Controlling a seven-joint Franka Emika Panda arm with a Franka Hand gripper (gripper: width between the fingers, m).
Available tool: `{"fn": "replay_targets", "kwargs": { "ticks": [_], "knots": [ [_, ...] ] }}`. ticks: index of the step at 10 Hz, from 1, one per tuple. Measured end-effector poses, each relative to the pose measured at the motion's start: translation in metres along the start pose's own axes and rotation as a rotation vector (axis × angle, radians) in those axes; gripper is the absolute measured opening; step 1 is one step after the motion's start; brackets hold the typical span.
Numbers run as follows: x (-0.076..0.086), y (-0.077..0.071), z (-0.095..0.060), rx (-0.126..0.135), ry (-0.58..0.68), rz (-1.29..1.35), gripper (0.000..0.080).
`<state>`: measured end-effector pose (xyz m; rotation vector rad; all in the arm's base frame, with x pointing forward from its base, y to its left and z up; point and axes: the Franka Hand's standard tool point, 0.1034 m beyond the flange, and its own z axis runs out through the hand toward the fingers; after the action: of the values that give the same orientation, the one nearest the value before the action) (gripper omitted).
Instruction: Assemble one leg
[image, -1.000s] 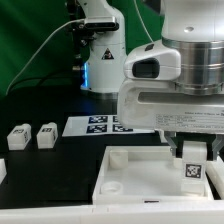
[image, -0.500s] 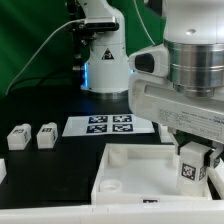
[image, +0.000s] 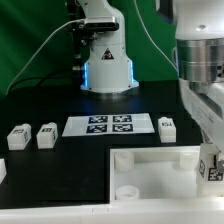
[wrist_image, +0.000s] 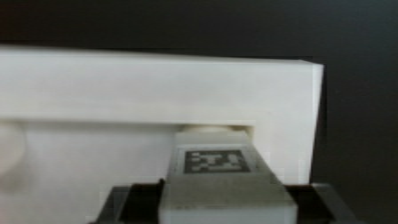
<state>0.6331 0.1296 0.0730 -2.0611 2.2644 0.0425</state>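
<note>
My end effector (wrist_image: 215, 198) is clamped on one chunky white plastic leg (wrist_image: 215, 170) with a square tag, at the white tray-like panel's (image: 160, 172) corner. Three more tagged legs (image: 17, 138) sit loose on the black surface (image: 50, 170); marker board (image: 108, 125) carries four tags.

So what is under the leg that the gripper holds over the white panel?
The leg, clamped in the gripper, stands over a corner of the white panel. A small raised white stub shows just past it. The leg covers whatever lies directly beneath it.
</note>
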Motion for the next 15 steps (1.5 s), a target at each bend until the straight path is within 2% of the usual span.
{"fn": "replay_targets", "kwargs": {
  "ticks": [2,3,4,5,6,7,8,10,13,15],
  "knots": [
    [0.0009,-0.0019,-0.0001,0.010,-0.007,0.209,0.0294],
    [0.0015,-0.0020,0.0000,0.010,-0.008,0.210,0.0294],
    [0.0011,-0.0016,0.0005,0.009,-0.008,0.198,0.0386],
    [0.0010,-0.0015,0.0007,0.009,-0.007,0.197,0.0386],
    [0.0012,-0.0014,0.0009,0.009,-0.007,0.166,0.0563],
    [0.0027,-0.0007,0.0016,0.007,-0.006,0.097,0.0632],
    [0.0087,0.0006,0.0034,0.005,-0.002,-0.036,0.0644],
    [0.0061,0.0013,0.0031,0.010,0.001,-0.381,0.0648],
    [0.0087,0.0011,0.0040,0.007,0.008,-0.675,0.0648],
    [0.0065,-0.0005,0.0028,-0.012,0.047,-1.053,0.0648]
  ]
}}
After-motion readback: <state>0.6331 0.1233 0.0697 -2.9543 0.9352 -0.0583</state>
